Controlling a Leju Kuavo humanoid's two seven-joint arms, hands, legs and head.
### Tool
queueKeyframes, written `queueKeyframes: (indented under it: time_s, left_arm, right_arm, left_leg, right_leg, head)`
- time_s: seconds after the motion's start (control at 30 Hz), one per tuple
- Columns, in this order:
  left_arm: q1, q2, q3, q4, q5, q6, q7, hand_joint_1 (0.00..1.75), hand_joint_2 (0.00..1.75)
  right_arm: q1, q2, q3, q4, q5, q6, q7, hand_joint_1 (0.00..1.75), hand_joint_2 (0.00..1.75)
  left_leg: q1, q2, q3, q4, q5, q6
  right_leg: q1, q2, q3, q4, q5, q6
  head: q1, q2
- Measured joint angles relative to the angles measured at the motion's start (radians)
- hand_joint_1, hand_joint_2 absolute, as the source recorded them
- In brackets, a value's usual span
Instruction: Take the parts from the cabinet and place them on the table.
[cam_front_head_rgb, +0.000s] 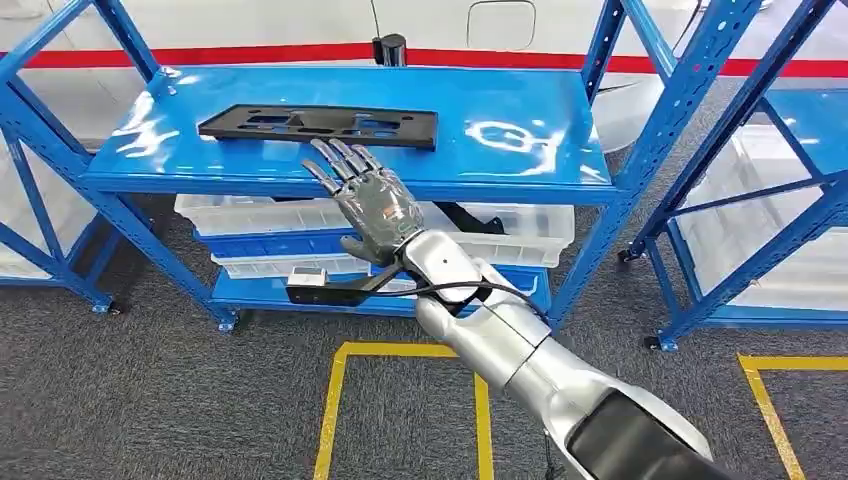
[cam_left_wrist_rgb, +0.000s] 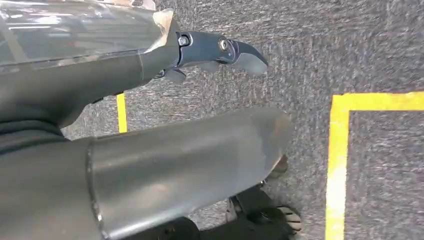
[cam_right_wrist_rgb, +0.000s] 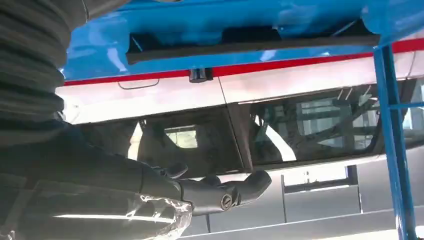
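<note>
At the far left, a blue shelving rack (cam_front_head_rgb: 30, 190) is cut off by the picture's edge, and pale bins behind its braces are hard to make out. The middle blue cabinet (cam_front_head_rgb: 520, 165) has a glossy top shelf with glare patches. On the left half of that shelf lies the flat black part (cam_front_head_rgb: 320, 125), a long panel with cut-outs, its long side running left to right. In the right wrist view the black part (cam_right_wrist_rgb: 250, 42) shows edge-on along the shelf, its openings not readable.

Just near of the part, at the shelf's front edge, is the right hand (cam_front_head_rgb: 365, 195), fingers straight and spread, holding nothing. Its fingertips (cam_front_head_rgb: 322, 150) reach the near edge of the part; whether they touch it cannot be told. The hand and silver forearm hide part of the lower shelf, where clear plastic bins (cam_front_head_rgb: 510, 225) sit stacked, their contents unclear.

The left hand (cam_left_wrist_rgb: 220, 52) hangs over grey carpet (cam_left_wrist_rgb: 310, 45) with yellow floor tape (cam_left_wrist_rgb: 340, 150); it is open.

At the far right another blue rack (cam_front_head_rgb: 770, 200) is cut off.
</note>
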Motion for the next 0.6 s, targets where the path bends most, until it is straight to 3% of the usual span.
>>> queueKeyframes:
  time_s: [0.03, 0.07, 0.1, 0.13, 0.2, 0.23, 0.27, 0.3, 0.37, 0.4, 0.47, 0.5, 0.53, 0.57, 0.6]
  left_arm:
    - [0.001, 0.000, 0.000, 0.000, 0.000, 0.001, 0.000, 0.00, 0.00]
    - [0.002, -0.002, 0.000, 0.000, 0.000, 0.002, 0.000, 0.00, 0.00]
    - [0.002, -0.002, 0.000, 0.000, 0.000, 0.002, 0.001, 0.00, 0.00]
    - [0.002, -0.003, 0.000, 0.000, 0.000, 0.002, 0.001, 0.00, 0.00]
    - [0.002, -0.002, 0.000, 0.000, 0.000, 0.004, 0.001, 0.00, 0.00]
    - [0.002, -0.002, 0.000, 0.000, 0.000, 0.005, 0.001, 0.00, 0.00]
    - [0.002, -0.002, 0.000, 0.001, 0.000, 0.005, 0.001, 0.00, 0.00]
    - [-0.002, -0.002, 0.000, 0.001, 0.000, 0.005, 0.001, 0.00, 0.00]
    - [0.000, -0.002, 0.000, 0.001, 0.000, 0.008, 0.005, 0.00, 0.00]
    - [0.000, -0.002, 0.000, 0.001, 0.000, 0.011, 0.005, 0.00, 0.00]
    - [0.001, -0.003, 0.000, 0.001, 0.002, 0.012, 0.008, 0.00, 0.00]
    - [0.000, -0.002, 0.001, 0.001, 0.002, 0.014, 0.012, 0.00, 0.00]
    - [0.001, -0.002, 0.001, 0.001, 0.004, 0.014, 0.015, 0.00, 0.00]
    - [0.002, -0.002, 0.001, 0.001, 0.005, 0.014, 0.016, 0.00, 0.00]
    - [0.003, -0.002, 0.001, 0.001, 0.005, 0.014, 0.016, 0.00, 0.00]
  right_arm:
    - [0.002, 0.000, 0.000, 0.000, 0.000, 0.000, -0.001, 0.00, 1.75]
    - [0.004, 0.000, 0.000, 0.000, 0.000, 0.000, -0.002, 0.00, 1.75]
    - [0.006, 0.000, 0.000, 0.000, 0.000, 0.000, -0.002, 0.00, 1.75]
    - [0.008, 0.000, 0.000, 0.000, 0.000, 0.000, -0.002, 0.00, 1.75]
    - [0.007, 0.002, 0.000, 0.000, 0.000, 0.000, -0.002, 0.00, 1.75]
    - [0.008, 0.004, 0.000, 0.000, 0.000, -0.001, -0.002, 0.00, 1.75]
    - [0.004, 0.006, 0.000, 0.000, 0.000, -0.002, -0.002, 0.00, 1.75]
    - [0.003, 0.006, 0.000, 0.000, 0.000, -0.003, -0.003, 0.00, 1.75]
    - [0.007, 0.005, -0.001, 0.000, 0.001, -0.003, -0.003, 0.00, 1.75]
    - [0.008, 0.006, -0.001, 0.000, 0.002, -0.003, -0.003, 0.00, 1.75]
    - [0.004, 0.006, -0.001, 0.000, 0.002, -0.003, -0.004, 0.00, 1.75]
    - [0.005, 0.006, 0.000, 0.000, 0.003, -0.002, -0.005, 0.00, 1.75]
    - [0.010, 0.005, 0.000, 0.000, 0.004, 0.000, -0.005, 0.00, 1.75]
    - [0.016, 0.004, 0.000, 0.002, 0.005, 0.000, -0.005, 0.00, 1.75]
    - [0.018, 0.004, 0.000, 0.003, 0.006, 0.001, -0.005, 0.00, 1.75]
  left_leg:
    - [0.000, 0.000, -0.060, 0.091, -0.024, -0.003]
    - [0.001, 0.001, -0.106, 0.144, -0.024, -0.004]
    - [0.001, 0.001, -0.121, 0.140, 0.001, -0.002]
    - [0.001, 0.001, -0.112, 0.094, 0.047, 0.001]
    - [0.000, 0.004, -0.040, -0.096, 0.177, 0.011]
    - [-0.002, 0.008, -0.016, -0.138, 0.181, 0.014]
    - [-0.013, 0.008, 0.001, -0.152, 0.165, 0.017]
    - [-0.015, 0.010, 0.004, -0.163, 0.148, 0.024]
    - [-0.017, 0.007, 0.008, -0.171, 0.141, 0.038]
    - [-0.012, 0.002, 0.023, -0.180, 0.138, 0.045]
    - [-0.012, 0.000, 0.042, -0.189, 0.129, 0.058]
    - [-0.012, -0.002, 0.049, -0.189, 0.120, 0.063]
    - [-0.014, -0.004, 0.058, -0.189, 0.111, 0.066]
    - [-0.015, -0.007, 0.070, -0.189, 0.100, 0.067]
    - [-0.017, -0.009, 0.083, -0.189, 0.090, 0.066]
  right_leg:
    - [0.003, 0.000, 0.006, 0.000, -0.007, -0.003]
    - [0.004, 0.000, 0.012, 0.000, -0.014, -0.004]
    - [0.004, 0.001, 0.021, 0.000, -0.021, -0.002]
    - [0.004, 0.001, 0.034, 0.000, -0.030, -0.001]
    - [0.003, 0.002, 0.068, -0.001, -0.054, 0.005]
    - [0.003, 0.000, 0.066, -0.005, -0.064, 0.010]
    - [0.018, 0.001, 0.069, -0.005, -0.070, 0.019]
    - [0.013, 0.001, 0.073, -0.009, -0.071, 0.025]
    - [0.015, -0.003, 0.084, -0.007, -0.062, 0.040]
    - [0.014, -0.004, 0.073, 0.009, -0.064, 0.042]
    - [0.013, -0.003, 0.004, 0.128, -0.062, 0.041]
    - [0.014, -0.003, -0.054, 0.209, -0.077, 0.039]
    - [0.016, -0.003, -0.108, 0.278, -0.109, 0.032]
    - [0.018, -0.003, -0.150, 0.319, -0.137, 0.027]
    - [0.018, -0.003, -0.172, 0.320, -0.146, 0.027]
  head:
    - [0.000, 0.000]
    - [0.000, 0.000]
    - [0.000, 0.000]
    - [0.000, 0.000]
    - [0.000, 0.000]
    - [0.002, 0.000]
    - [0.000, 0.000]
    - [-0.002, 0.000]
    - [-0.002, 0.000]
    - [-0.001, 0.000]
    - [0.000, 0.000]
    - [0.001, 0.000]
    - [0.000, 0.000]
    - [0.001, 0.000]
    - [0.000, 0.000]
